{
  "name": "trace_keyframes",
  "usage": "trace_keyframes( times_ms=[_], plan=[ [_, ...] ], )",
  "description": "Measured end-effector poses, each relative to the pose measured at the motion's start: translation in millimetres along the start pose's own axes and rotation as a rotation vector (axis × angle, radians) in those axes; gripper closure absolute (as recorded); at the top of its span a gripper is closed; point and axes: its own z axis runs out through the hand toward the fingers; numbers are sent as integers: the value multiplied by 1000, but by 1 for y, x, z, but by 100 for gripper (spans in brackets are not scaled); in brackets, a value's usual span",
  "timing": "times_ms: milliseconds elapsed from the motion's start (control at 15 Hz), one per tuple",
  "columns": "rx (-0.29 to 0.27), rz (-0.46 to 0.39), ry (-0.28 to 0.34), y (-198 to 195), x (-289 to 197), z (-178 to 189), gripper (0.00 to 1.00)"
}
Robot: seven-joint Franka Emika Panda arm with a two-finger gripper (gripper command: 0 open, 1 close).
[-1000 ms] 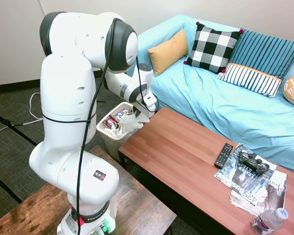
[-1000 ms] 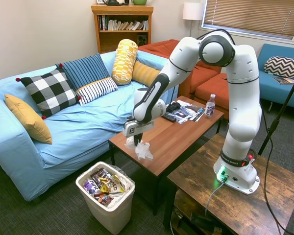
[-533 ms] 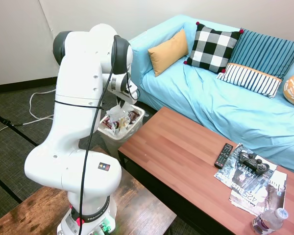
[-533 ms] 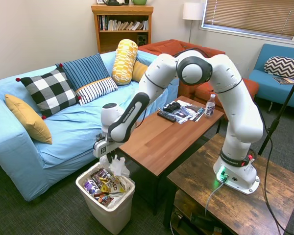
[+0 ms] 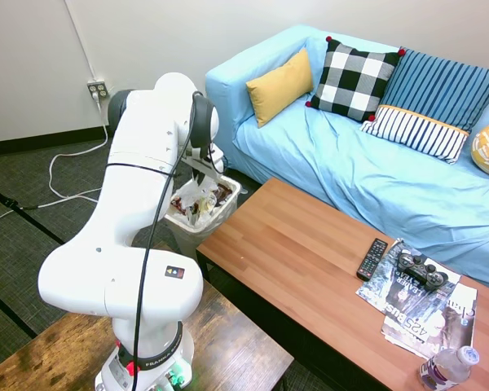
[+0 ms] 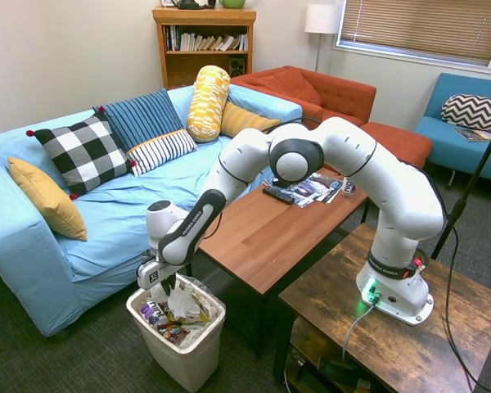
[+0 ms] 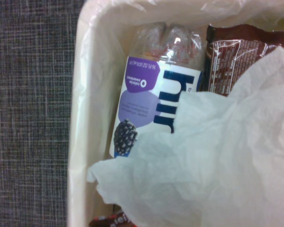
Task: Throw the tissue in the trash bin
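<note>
The trash bin [image 6: 198, 342] stands on the carpet between the blue sofa and the end of the coffee table, with a white liner [image 7: 80, 118] over its rim and snack wrappers inside. My gripper [image 6: 165, 285] hangs right over the bin's opening, shut on the tissue [image 6: 181, 301]. The crumpled white tissue dangles down among the wrappers. In the wrist view the tissue [image 7: 217, 165] fills the near part of the picture, above a bottle with a purple label [image 7: 146, 109]. In the first exterior view the gripper shows next to the arm, just above the bin [image 5: 186, 235].
The wooden coffee table [image 6: 266, 233] lies beside the bin, its near end bare [image 5: 293, 252]. On its far end are a remote [image 5: 372, 258], a game controller [image 5: 421, 269], magazines [image 5: 428, 314] and a water bottle [image 5: 447, 368]. The blue sofa [image 6: 106, 221] borders the bin's other side.
The arm has swung the tissue from above the table's end over to the bin and lowered it, so that it now hangs inside the bin's opening.
</note>
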Motion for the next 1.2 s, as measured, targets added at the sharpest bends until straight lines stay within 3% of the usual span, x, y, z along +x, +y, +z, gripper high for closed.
trace_keyframes(
  times_ms=[467,933,1200],
  plan=[
    [-7,11,7,-5,14,13,0],
    [4,13,16,-16,19,-2,0],
    [-2,51,89,-22,29,-31,0]
  ],
)
